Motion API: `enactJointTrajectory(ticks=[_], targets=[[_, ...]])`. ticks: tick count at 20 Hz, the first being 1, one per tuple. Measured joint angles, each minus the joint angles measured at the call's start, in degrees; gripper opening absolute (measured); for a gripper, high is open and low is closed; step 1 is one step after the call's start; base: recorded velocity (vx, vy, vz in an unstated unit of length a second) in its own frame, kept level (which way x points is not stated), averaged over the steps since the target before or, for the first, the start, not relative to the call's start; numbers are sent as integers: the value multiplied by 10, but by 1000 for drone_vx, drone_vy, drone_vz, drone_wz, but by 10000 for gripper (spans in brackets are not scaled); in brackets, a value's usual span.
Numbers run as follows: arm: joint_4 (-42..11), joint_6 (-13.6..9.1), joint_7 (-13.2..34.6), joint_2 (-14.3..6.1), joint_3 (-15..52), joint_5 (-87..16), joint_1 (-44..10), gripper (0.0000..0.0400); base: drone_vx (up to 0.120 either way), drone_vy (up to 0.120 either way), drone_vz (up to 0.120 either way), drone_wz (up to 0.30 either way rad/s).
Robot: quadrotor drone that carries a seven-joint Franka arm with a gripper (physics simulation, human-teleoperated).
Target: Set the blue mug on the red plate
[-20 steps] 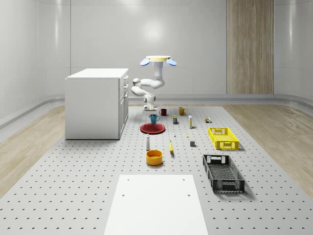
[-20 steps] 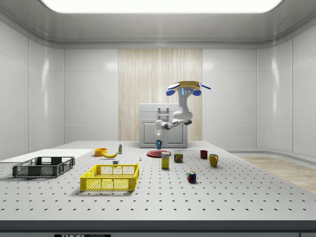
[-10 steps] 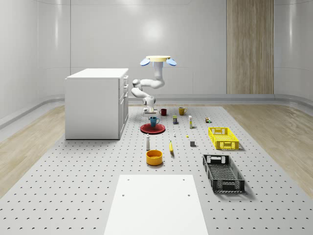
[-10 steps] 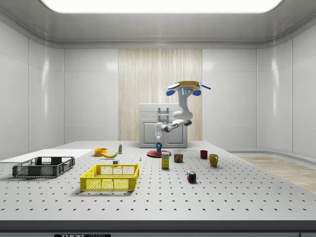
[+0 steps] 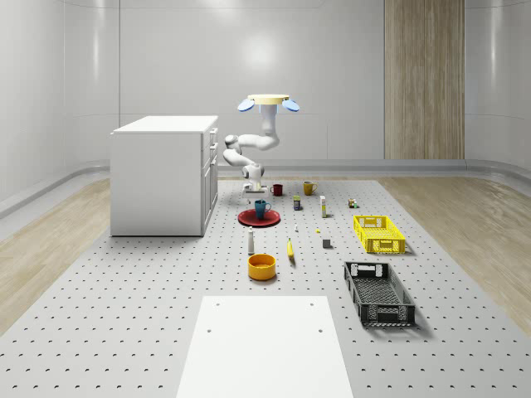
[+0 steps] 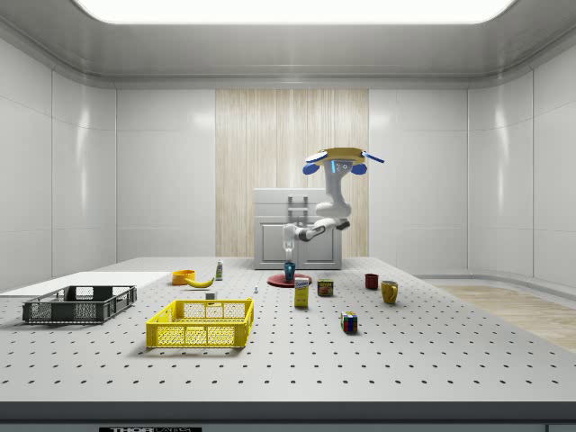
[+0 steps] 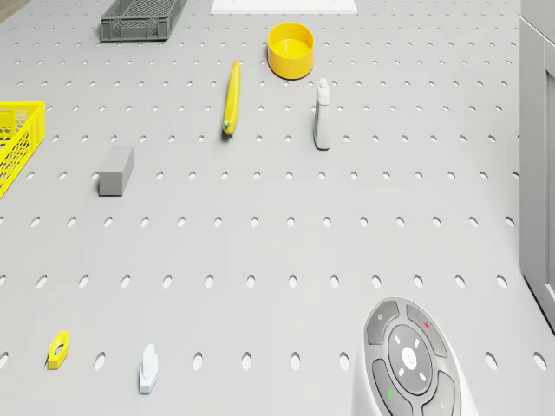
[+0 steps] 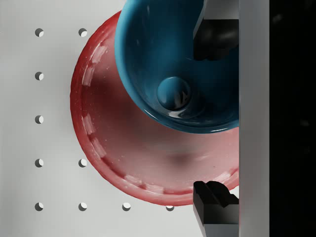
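The blue mug (image 5: 261, 207) stands upright on the red plate (image 5: 259, 218), toward one side of it. In the wrist view the blue mug (image 8: 168, 74) lies directly below my gripper (image 8: 215, 118), with the red plate (image 8: 133, 158) under it. The fingers (image 8: 213, 200) stand wide apart, one over the mug's inside and one beyond its wall, so the gripper is open and holds nothing. From the side, my gripper (image 6: 289, 245) hangs just above the blue mug (image 6: 290, 270) and the plate (image 6: 290, 281). The drone (image 5: 268, 101) hovers above and behind the plate.
A white cabinet (image 5: 162, 174) stands close at the whole-scene view's left of the plate. A red mug (image 5: 276, 189) and a yellow mug (image 5: 309, 188) sit behind it. Nearer lie a white bottle (image 7: 322, 126), banana (image 7: 231, 95), yellow bowl (image 7: 290, 39), yellow crate (image 5: 379, 234) and black crate (image 5: 378, 292).
The arm brought the blue mug down onto the red plate. The fingers, shut on the mug before, now stand apart and the mug rests free.
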Motion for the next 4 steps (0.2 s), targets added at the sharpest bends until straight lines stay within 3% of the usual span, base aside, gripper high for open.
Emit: enactJointTrajectory(ticks=[4], targets=[[-4,-5,-1,0,6,5,4,389,0,0,0,0]])
